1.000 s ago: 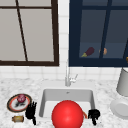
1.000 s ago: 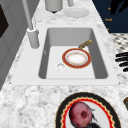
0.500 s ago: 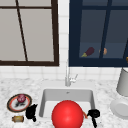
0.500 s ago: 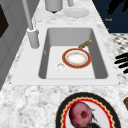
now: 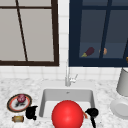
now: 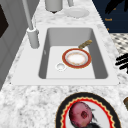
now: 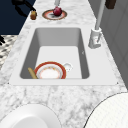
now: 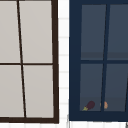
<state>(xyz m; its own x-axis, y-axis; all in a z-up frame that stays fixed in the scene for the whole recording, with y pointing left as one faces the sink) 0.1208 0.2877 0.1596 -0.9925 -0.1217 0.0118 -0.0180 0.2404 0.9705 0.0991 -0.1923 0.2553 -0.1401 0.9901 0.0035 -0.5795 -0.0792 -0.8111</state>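
marble worktop (image 6: pixel 30 100) around white sink (image 6: pixel 102 62) | red-rimmed plate (image 6: pixel 76 58) in basin by front wall, looks rigid, glazed, slippery, breakable: grip the rim | right hand (image 5: pixel 92 112) at sink's front-right corner, left hand (image 5: pixel 31 112) beside patterned plate (image 5: pixel 12 102); cannot tell either's grip

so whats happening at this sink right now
Two black robot hands hover at the front edge of a white sink. The left robot hand hangs over the marble counter beside a small brown item and a patterned plate carrying a dark red fruit. The right robot hand floats by the sink's right front corner. In the basin lies a red-rimmed plate with a brown stick-like item next to it. Neither hand holds anything.
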